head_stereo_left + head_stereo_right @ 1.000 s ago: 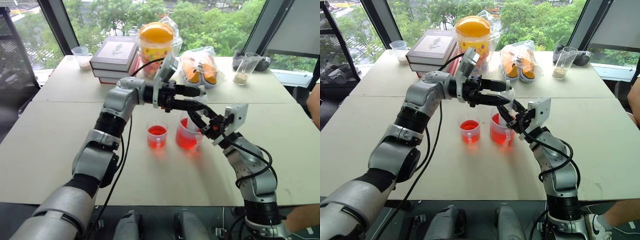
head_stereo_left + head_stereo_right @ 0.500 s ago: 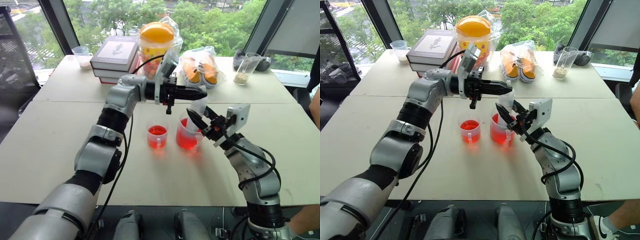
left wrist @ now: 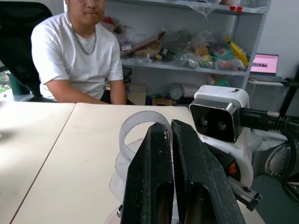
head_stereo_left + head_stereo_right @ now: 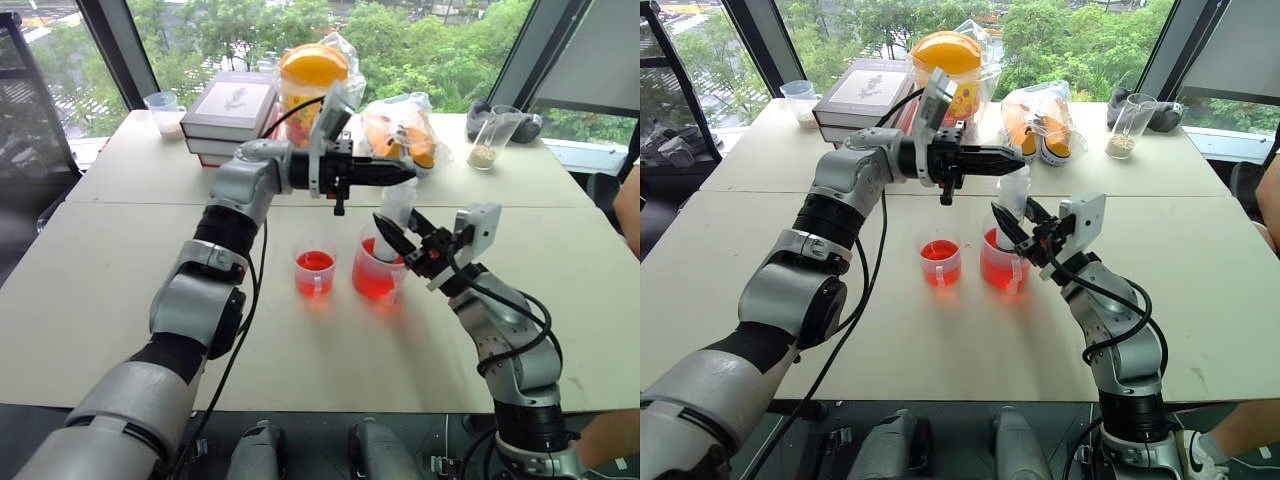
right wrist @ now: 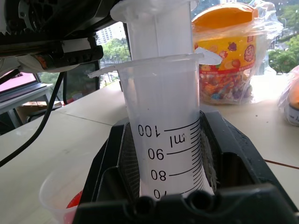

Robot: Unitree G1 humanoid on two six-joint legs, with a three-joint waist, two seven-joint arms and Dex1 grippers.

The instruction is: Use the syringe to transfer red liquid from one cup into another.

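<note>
The right gripper point(image 4: 395, 232) is clamped around the barrel of the clear syringe point(image 4: 393, 212), which stands upright with its lower end inside the larger red-tinted cup point(image 4: 376, 272); in the right wrist view the graduated barrel point(image 5: 164, 112) sits squeezed between the two black fingers point(image 5: 219, 154). The left gripper point(image 4: 400, 175) reaches across level at the syringe's top, its fingers point(image 3: 154, 186) pressed together with the plunger head's rim between them, and the round plunger head point(image 3: 140, 133) shows right behind their tips. The smaller cup point(image 4: 314, 273), holding red liquid point(image 4: 314, 263), stands just beside the larger cup on its left, both near the middle of the beige table point(image 4: 100, 290). Along the far edge of the table lie a stack of books point(image 4: 228, 115), an orange-lidded snack jar in a clear bag point(image 4: 312, 85), a bag holding orange items point(image 4: 400, 130), and two clear cups, a short one with a little pale stuff at the far left point(image 4: 163, 113) and a tall one with beige grains at the far right point(image 4: 492, 136). A person in a white shirt point(image 3: 77, 56) sits at the table's right side, close to the right arm.
</note>
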